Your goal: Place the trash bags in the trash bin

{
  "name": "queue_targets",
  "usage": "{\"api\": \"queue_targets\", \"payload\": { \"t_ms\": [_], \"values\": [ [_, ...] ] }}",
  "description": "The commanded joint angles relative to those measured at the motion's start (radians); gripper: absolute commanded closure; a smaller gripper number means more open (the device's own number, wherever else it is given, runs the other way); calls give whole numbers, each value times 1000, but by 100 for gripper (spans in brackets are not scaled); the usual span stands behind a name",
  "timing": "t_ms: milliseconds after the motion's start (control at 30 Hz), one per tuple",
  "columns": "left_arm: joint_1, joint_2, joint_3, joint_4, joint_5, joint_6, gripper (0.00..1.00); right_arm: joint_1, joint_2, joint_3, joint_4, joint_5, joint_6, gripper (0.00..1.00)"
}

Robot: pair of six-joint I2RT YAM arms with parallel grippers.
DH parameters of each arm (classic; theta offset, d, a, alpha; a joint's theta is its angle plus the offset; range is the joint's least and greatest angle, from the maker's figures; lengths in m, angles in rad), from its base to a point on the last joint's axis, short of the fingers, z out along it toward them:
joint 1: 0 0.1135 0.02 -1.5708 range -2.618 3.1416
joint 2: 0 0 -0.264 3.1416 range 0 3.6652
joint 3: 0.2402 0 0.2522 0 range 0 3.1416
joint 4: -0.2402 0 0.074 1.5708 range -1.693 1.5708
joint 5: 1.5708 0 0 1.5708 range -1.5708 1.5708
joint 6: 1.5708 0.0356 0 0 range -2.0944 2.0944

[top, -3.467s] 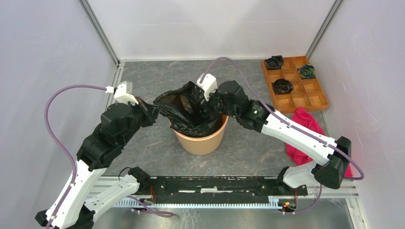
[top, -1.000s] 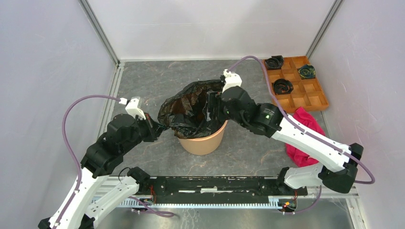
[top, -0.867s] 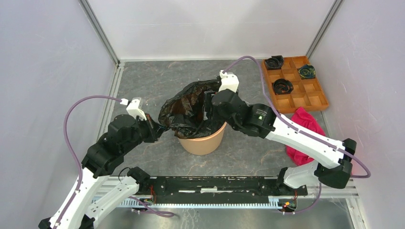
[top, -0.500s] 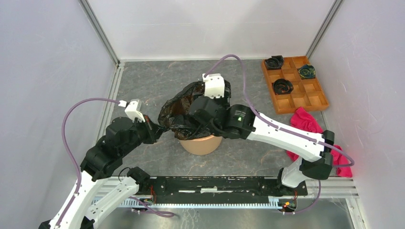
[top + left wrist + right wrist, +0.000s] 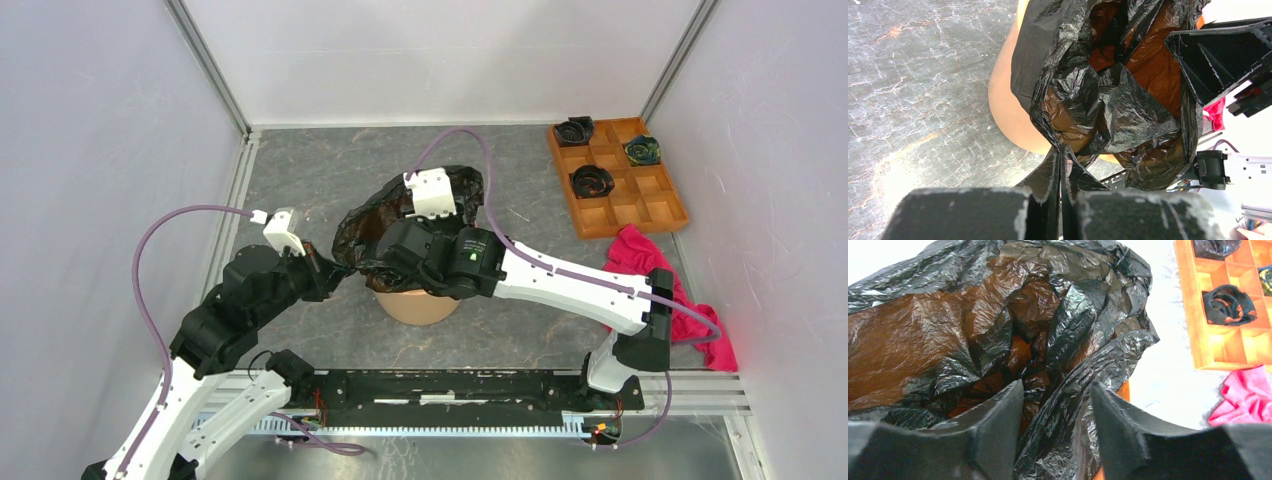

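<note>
Our left arm rises from its base at the near left, bends at the elbow and reaches right toward the bin (image 5: 415, 305). The left gripper (image 5: 1060, 162) sits just beside the bin's left wall. Its fingers are pressed together on a pinch of the bag (image 5: 1108, 105), holding that edge out past the rim.

Our right arm folds at its elbow at the near right. From there the long forearm runs left across the table (image 5: 320, 170) to the bin. The wrist hangs over the bin's mouth and hides most of it from the top camera. The right gripper (image 5: 1055, 387) points mostly level at the bag's open mouth. Its fingers (image 5: 998, 420) stand apart, and a crinkled fold of film rises between them; we cannot tell whether they touch it.

The bag lies partly inside the bin. Its upper part billows above the rim and spills over the far and left sides, glossy black with the orange showing through.

At the far right sits the tray (image 5: 665, 205) with coiled rolls (image 5: 590, 180) in some compartments. The pink cloth (image 5: 640, 255) lies near it, partly under our right forearm.
</note>
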Motion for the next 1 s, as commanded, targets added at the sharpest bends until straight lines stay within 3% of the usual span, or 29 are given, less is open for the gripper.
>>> {"api": "queue_targets", "payload": {
  "t_ms": [0, 100, 233, 333, 700, 967],
  "values": [
    [4, -6, -4, 36, 2, 9, 98, 4, -9, -22, -10, 58, 19, 46],
    [4, -7, -6, 36, 4, 4, 98, 3, -23, -38, -1, 59, 18, 52],
    [4, -5, -7, 31, 8, -2, 98, 4, -57, -55, -8, 58, 36, 76],
    [4, -6, -10, 28, 16, -10, 98, 5, -100, -81, -3, 52, 41, 99],
    [3, -13, -42, 54, 135, -44, 98, 5, -344, -286, 123, -68, -25, 100],
    [4, -42, -77, 8, 178, -66, 98, 5, -626, -678, 464, -347, -180, 100]
  ]
}}
